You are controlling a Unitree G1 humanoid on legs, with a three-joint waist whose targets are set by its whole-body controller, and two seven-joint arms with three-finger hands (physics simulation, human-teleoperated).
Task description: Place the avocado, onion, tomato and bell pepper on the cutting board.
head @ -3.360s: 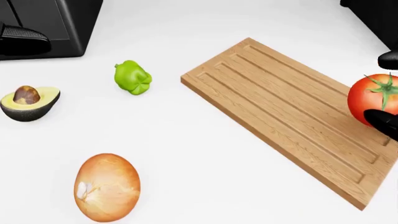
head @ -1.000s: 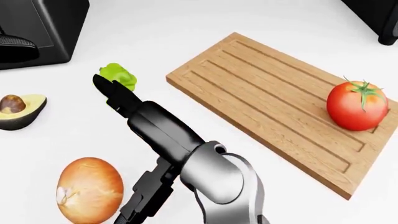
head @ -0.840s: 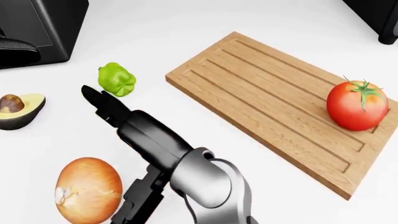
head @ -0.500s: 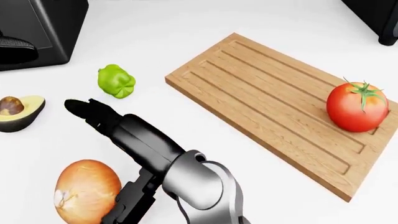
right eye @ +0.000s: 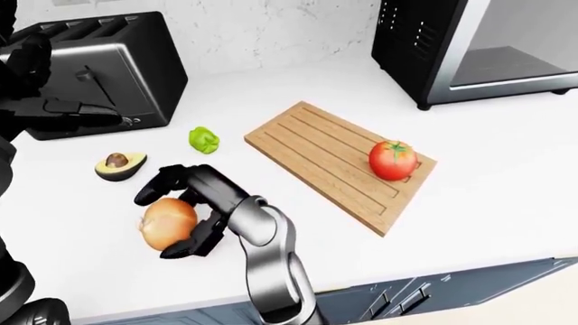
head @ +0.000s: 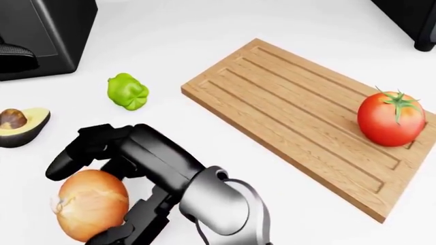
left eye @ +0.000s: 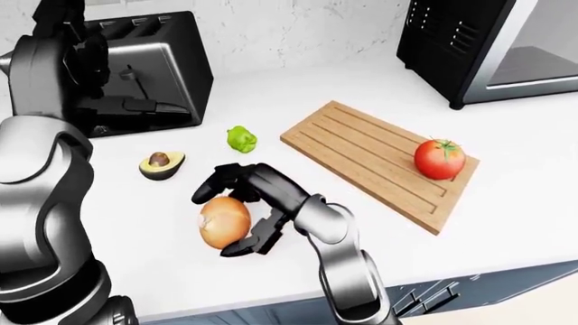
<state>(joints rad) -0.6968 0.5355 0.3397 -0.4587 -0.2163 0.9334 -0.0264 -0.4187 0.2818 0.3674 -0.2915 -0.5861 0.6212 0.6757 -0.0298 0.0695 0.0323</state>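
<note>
My right hand [head: 80,203] reaches across to the lower left of the head view, fingers curled over the top of the brown onion [left eye: 224,222] and thumb under it, shut on it. The red tomato [head: 392,118] rests on the right end of the wooden cutting board [head: 286,102]. On the white counter left of the board lie the green bell pepper [head: 127,92] and, further left, the halved avocado [head: 20,125]. My left hand [right eye: 22,68] is raised at the far left, dark against the toaster, and its fingers are unclear.
A black toaster [left eye: 135,74] stands at the upper left, beyond the avocado. A black oven-like appliance [left eye: 479,47] fills the upper right. The counter's edge [left eye: 452,271] runs along the bottom right, with cabinet drawers below it.
My right hand moved a little closer to the onion and curled its fingers round it. The tomato sits on the board, let go of since the oldest frame.
</note>
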